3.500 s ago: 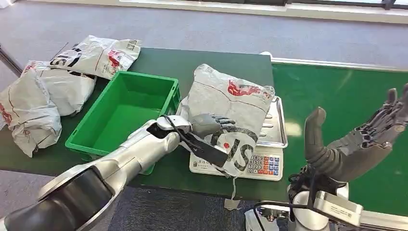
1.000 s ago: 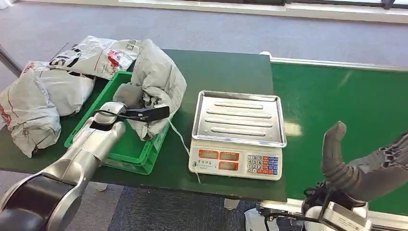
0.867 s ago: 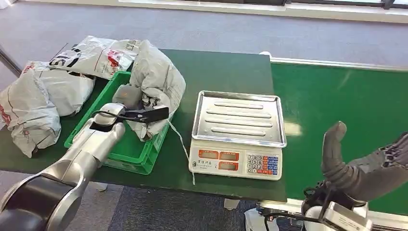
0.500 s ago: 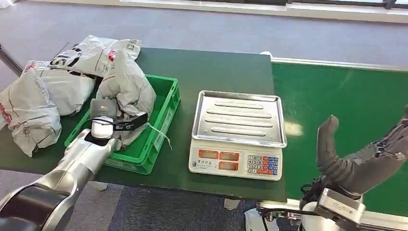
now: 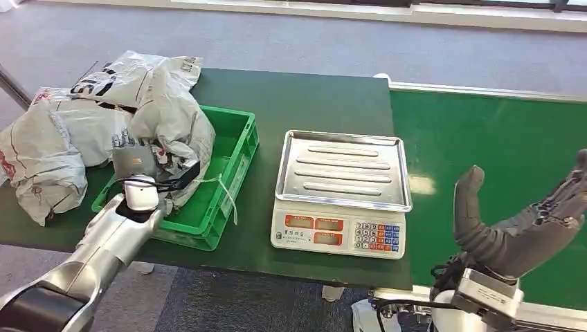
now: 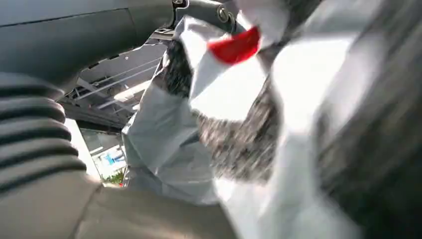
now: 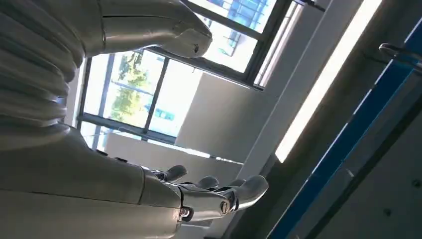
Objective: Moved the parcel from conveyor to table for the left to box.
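Left hand (image 5: 133,160) fingers open beside parcel (image 5: 174,131). Parcel blurred in left wrist view. Right hand (image 5: 526,225) fingertips cut by right edge.

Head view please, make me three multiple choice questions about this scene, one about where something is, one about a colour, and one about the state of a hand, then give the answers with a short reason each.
1. Where is the parcel that the left hand is letting go of?
A. On the scale's tray
B. Over the green bin
C. On the conveyor belt

2. What colour is the bin?
A. Blue
B. Green
C. Red

3. What is the right hand doing?
A. Holding a parcel
B. Pressing the scale's keys
C. Raised with fingers apart, holding nothing

Answers: 1 B, the left hand is letting go of the grey parcel at the bin, while the scale has a bare tray. 2 B, its walls are bright green. 3 C, the right hand is up over the conveyor belt with nothing in it.
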You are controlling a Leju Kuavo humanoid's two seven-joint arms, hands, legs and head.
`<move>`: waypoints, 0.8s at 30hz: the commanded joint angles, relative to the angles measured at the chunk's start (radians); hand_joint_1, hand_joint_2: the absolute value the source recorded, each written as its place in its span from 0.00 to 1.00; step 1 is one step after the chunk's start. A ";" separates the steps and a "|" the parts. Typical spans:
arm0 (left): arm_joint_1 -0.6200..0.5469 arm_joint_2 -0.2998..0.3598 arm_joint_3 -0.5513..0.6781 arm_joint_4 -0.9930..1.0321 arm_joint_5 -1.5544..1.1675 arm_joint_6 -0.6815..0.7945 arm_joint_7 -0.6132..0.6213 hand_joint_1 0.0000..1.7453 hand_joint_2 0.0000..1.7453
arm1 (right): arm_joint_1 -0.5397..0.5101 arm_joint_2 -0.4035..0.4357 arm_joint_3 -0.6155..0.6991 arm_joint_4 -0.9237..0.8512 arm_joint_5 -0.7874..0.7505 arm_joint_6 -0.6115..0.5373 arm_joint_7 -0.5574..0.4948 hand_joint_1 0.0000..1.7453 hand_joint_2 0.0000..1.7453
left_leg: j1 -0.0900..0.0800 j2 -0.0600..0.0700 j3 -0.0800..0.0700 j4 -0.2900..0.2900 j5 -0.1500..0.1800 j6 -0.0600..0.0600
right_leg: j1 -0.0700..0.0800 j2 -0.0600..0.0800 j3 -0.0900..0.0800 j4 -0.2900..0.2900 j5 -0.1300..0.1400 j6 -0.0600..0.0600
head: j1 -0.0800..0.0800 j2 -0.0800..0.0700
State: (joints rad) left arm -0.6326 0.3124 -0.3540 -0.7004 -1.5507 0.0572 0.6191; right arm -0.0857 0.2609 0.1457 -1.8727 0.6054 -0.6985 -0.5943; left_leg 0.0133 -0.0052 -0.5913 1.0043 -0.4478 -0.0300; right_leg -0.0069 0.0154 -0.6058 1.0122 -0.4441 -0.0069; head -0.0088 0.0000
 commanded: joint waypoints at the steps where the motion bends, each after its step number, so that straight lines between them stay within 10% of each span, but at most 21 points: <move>1: -0.019 0.005 -0.053 0.013 -0.020 -0.009 0.003 0.00 0.00 | -0.017 -0.012 0.021 0.053 -0.006 0.000 0.002 0.00 1.00 | 0.000 0.000 0.002 -0.001 0.000 0.001 | 0.000 -0.002 0.002 -0.002 0.000 0.001 | 0.000 0.000; 24: -0.019 0.005 -0.053 0.013 -0.020 -0.009 0.003 0.00 0.00 | -0.017 -0.012 0.021 0.053 -0.006 0.000 0.002 0.00 1.00 | 0.000 -0.001 0.002 -0.002 0.000 0.002 | 0.000 -0.003 0.003 -0.003 0.000 0.001 | 0.000 0.000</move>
State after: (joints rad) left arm -0.6274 0.3201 -0.3544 -0.7176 -1.5507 0.0568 0.6191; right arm -0.0858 0.2609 0.1461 -1.8719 0.6054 -0.6985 -0.5943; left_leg 0.0132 -0.0055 -0.5914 1.0043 -0.4477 -0.0300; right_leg -0.0069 0.0150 -0.6057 1.0122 -0.4440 -0.0069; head -0.0088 0.0000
